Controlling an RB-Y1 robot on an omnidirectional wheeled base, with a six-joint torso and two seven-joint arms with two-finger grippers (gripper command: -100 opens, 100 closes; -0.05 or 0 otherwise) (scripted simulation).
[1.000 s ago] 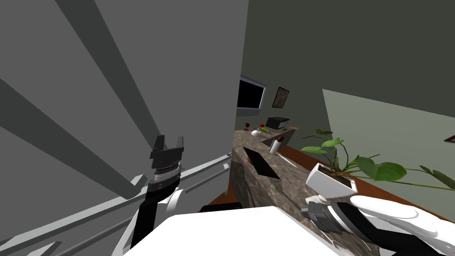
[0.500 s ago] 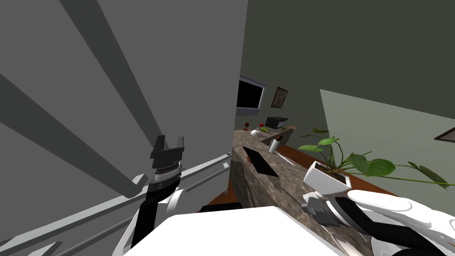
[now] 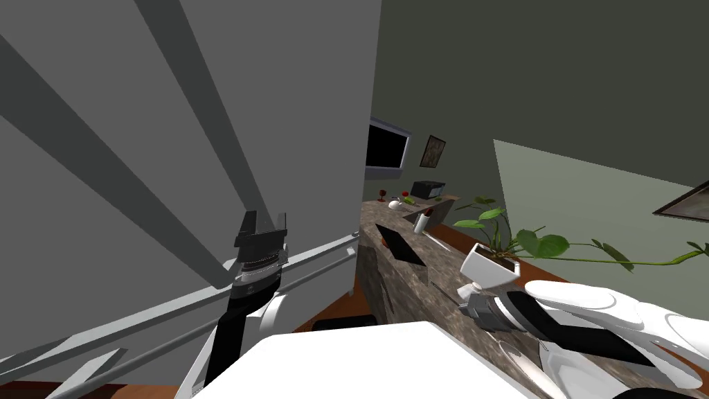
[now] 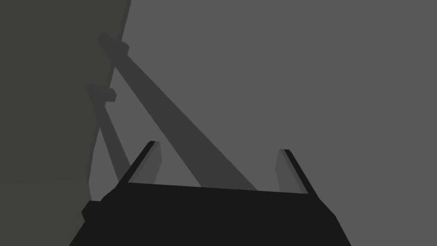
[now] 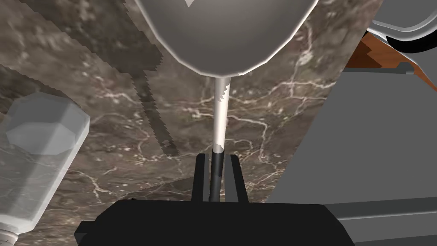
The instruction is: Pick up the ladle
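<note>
The ladle [image 5: 219,124] has a pale grey bowl, a thin light shaft and a dark handle end. My right gripper [image 5: 217,159] is shut on that dark end, with the bowl pointing away from the hand. Bowl and shaft cast a shadow [image 5: 149,106] on the brown marbled counter [image 5: 264,128], well apart from the ladle itself. In the head view my right wrist [image 3: 485,312] is over the counter, just in front of a white plant pot. My left gripper [image 3: 262,223] is raised before a grey wall, open and holding nothing, as its fingers [image 4: 149,164] show.
A clear bottle-like jar [image 5: 38,145] lies on the counter beside the ladle. Along the counter [image 3: 415,291] stand a potted plant [image 3: 491,267], a dark flat board [image 3: 400,246] and a white cup [image 3: 422,222]. A grey rail [image 3: 311,260] runs along the wall on my left.
The whole head view has shifted, so my camera has moved; the counter and plant sit further left and higher. My right wrist stays by the plant pot. The left arm has not moved.
</note>
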